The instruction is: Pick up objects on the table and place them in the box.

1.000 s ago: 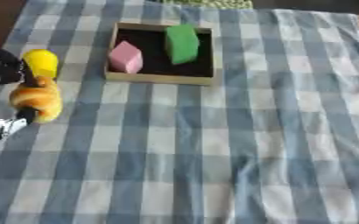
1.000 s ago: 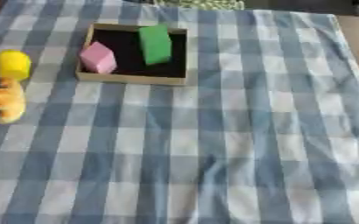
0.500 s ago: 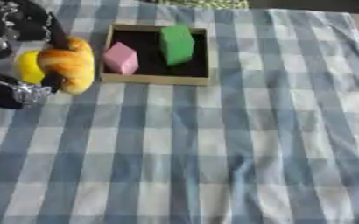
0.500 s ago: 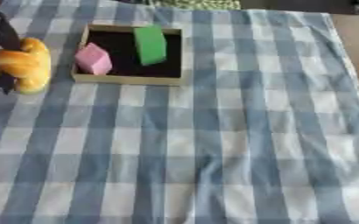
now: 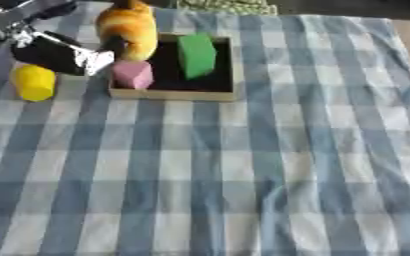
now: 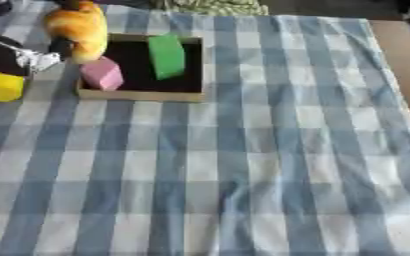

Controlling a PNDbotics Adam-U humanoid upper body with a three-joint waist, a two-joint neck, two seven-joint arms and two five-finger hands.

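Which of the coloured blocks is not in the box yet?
The yellow block: it sits on the cloth left of the box, while the pink and green blocks are inside.

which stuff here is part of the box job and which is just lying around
Part of the job:
- box
- pink block and green block, already in the box
- croissant-like orange piece, held by the left hand over the box's left edge
- yellow piece, on the cloth left of the box

Just lying about:
- checked tablecloth
- green patterned thing at the far edge

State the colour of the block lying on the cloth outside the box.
Yellow; the block shows best in the left eye view.
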